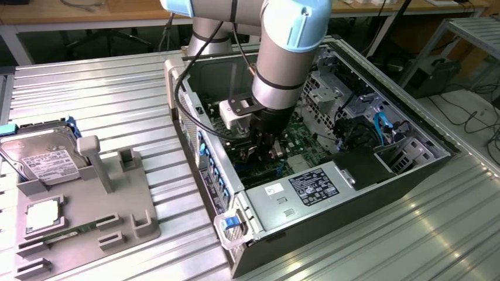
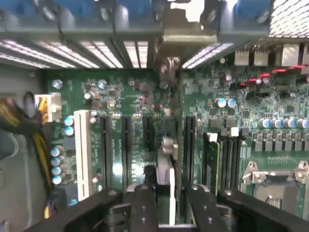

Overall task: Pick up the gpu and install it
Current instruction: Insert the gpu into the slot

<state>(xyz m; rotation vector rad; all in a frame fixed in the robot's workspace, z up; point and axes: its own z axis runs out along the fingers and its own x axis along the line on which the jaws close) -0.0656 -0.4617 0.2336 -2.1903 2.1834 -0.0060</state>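
My gripper (image 1: 264, 146) reaches down into the open computer case (image 1: 406, 193), low over the green motherboard (image 1: 301, 132). It is shut on the gpu (image 1: 275, 150). In the wrist view the gpu (image 2: 168, 159) shows edge-on as a thin card between my black fingers (image 2: 144, 203). Its silver bracket (image 2: 188, 36) sits at the case's rear wall. The card stands upright over the motherboard (image 2: 135, 96) between two long black expansion slots (image 2: 126, 145). Whether its lower edge sits in a slot I cannot tell.
A grey parts holder (image 1: 102, 199) on the metal table at the exterior view's left carries a hard drive (image 1: 43, 158), a processor (image 1: 43, 213) and a memory stick (image 1: 58, 237). Inside the case are a labelled power supply (image 1: 312, 187), blue cables (image 1: 383, 126), a processor socket (image 2: 275, 179) and yellow wiring (image 2: 41, 140).
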